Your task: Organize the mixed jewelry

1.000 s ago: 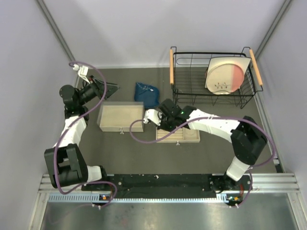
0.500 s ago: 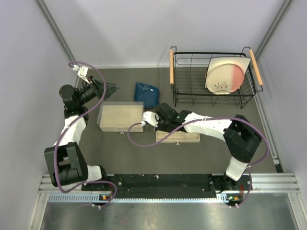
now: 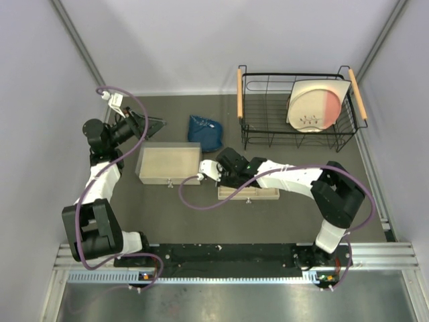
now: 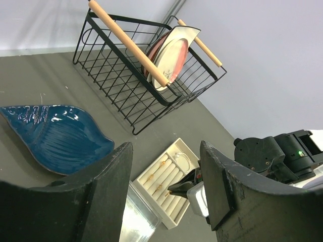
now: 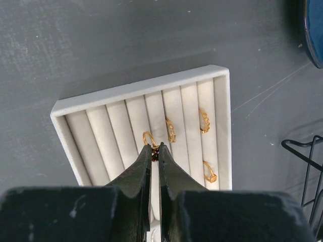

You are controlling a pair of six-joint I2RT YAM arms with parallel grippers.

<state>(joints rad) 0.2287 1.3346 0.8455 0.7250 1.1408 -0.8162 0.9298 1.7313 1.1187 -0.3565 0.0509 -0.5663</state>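
Observation:
The pale slotted tray (image 5: 136,91) lies under my right gripper (image 5: 155,149). The jaws are shut on a small gold ring (image 5: 148,136) and hold it over a middle slot. Three more gold rings sit in slots to the right, at the middle (image 5: 171,130), the far side (image 5: 204,121) and the near side (image 5: 210,173). In the left wrist view a thin silver hoop (image 4: 182,160) lies in the tray's end compartment. From above, my right gripper (image 3: 221,180) hides much of the tray (image 3: 265,194). My left gripper (image 3: 157,123) is open and empty, raised at the back left.
A closed wooden box (image 3: 169,164) lies left of the tray. A blue dish (image 3: 204,131) lies behind it. A black wire rack (image 3: 268,127) holding a plate (image 3: 315,104) stands at the back right. Grey walls close both sides.
My right gripper has moved slightly toward the near side and lower over the tray's left end. The left arm has not moved.

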